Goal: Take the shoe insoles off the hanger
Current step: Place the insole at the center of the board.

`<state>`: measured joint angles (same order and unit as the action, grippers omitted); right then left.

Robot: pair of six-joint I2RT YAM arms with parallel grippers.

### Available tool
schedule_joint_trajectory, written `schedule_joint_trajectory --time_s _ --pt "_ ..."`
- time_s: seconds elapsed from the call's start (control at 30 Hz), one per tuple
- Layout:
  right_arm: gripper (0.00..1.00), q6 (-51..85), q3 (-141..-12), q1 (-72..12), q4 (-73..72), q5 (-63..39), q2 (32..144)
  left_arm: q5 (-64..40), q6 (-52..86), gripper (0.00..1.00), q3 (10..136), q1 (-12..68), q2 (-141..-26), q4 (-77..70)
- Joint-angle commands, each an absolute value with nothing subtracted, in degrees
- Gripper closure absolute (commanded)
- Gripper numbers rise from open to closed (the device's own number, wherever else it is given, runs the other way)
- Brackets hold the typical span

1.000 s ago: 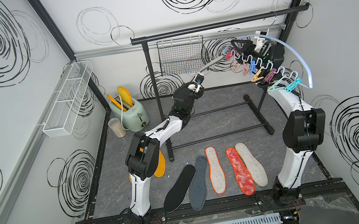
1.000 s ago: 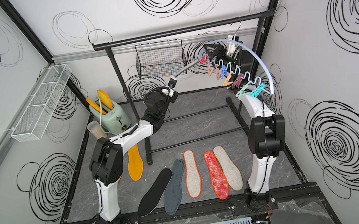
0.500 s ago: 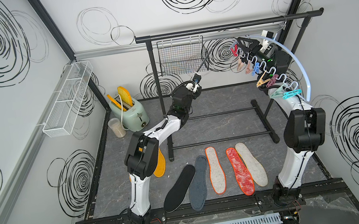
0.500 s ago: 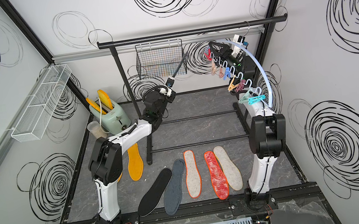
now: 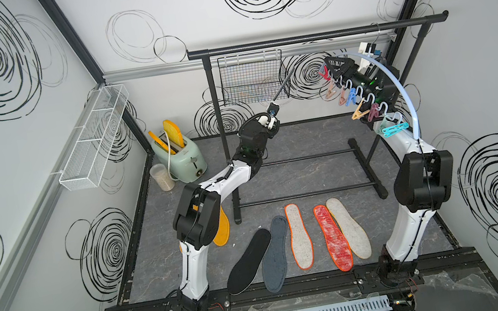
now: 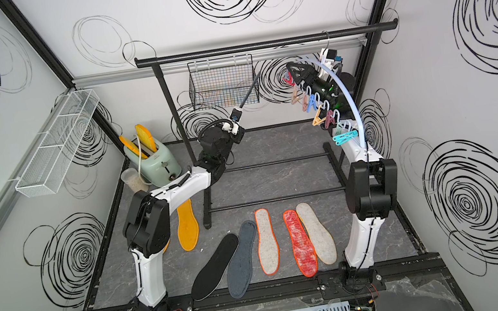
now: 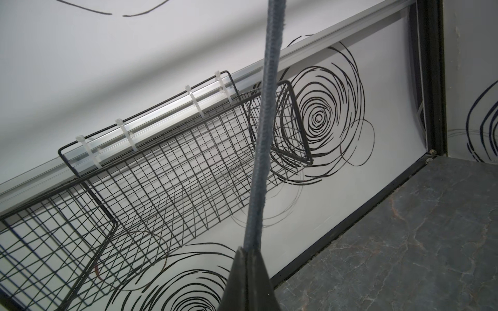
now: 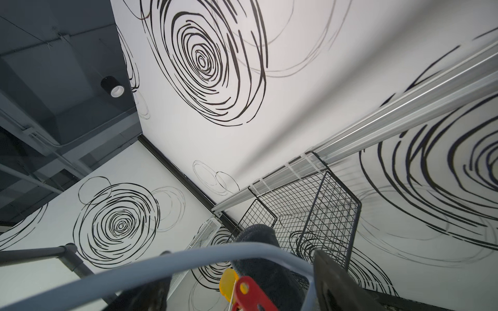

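My left gripper (image 5: 274,109) (image 7: 246,250) is shut on a dark grey-blue insole (image 5: 284,88) (image 7: 265,113), seen edge-on and slanting up past the basket, apart from the pegs. The pale blue hanger (image 5: 395,82) hooks on the rail at the back right, its coloured pegs (image 5: 359,111) empty. My right gripper (image 5: 334,70) (image 8: 239,272) is open, its fingers straddling the hanger's end and a red peg (image 8: 250,293). On the floor lie black (image 5: 249,261), grey-blue (image 5: 276,253), white orange-edged (image 5: 299,236), red (image 5: 333,237), beige (image 5: 349,228) and orange-yellow (image 5: 222,231) insoles.
A black garment rail (image 5: 316,36) spans the back, its base bars (image 5: 307,192) on the floor. A black wire basket (image 5: 250,78) hangs on the rear wall. A mint-green toaster (image 5: 178,155), a jar (image 5: 161,177) and a white wire shelf (image 5: 92,137) are at the left.
The grey-blue insole has come off the red peg and moved left with my left gripper. The hanger has stayed about where it was, as has my right gripper, whose jaws have widened.
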<state>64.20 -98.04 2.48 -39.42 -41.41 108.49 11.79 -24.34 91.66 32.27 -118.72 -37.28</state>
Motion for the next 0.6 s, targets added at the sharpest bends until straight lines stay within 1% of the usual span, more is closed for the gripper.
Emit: schedule_joint_trajectory --time_s 0.0,0.1,0.27,0.33,0.43,0.57 --pt "0.17 56.94 -99.12 2.17 -37.90 -42.79 108.44 11.10 -21.88 1.00 91.14 32.74 -116.19 -39.03" --pt "0.17 53.85 -99.25 1.94 -40.34 -44.43 108.81 10.25 -19.80 1.00 91.10 32.87 -115.78 -38.36" --pt "0.18 53.51 -97.05 1.52 -51.72 -46.01 109.73 8.21 -15.24 1.00 90.31 33.11 -114.07 -37.38" --pt "0.18 54.25 -95.67 1.08 -56.60 -45.22 109.97 7.91 -14.27 1.00 89.88 33.39 -113.50 -37.29" --pt "0.18 55.87 -96.20 0.79 -59.51 -44.34 110.94 7.48 -12.75 1.00 89.15 33.67 -112.49 -37.28" --pt "0.19 58.65 -95.09 0.38 -69.60 -43.64 112.11 5.06 -9.18 1.00 87.43 33.79 -110.56 -37.66"
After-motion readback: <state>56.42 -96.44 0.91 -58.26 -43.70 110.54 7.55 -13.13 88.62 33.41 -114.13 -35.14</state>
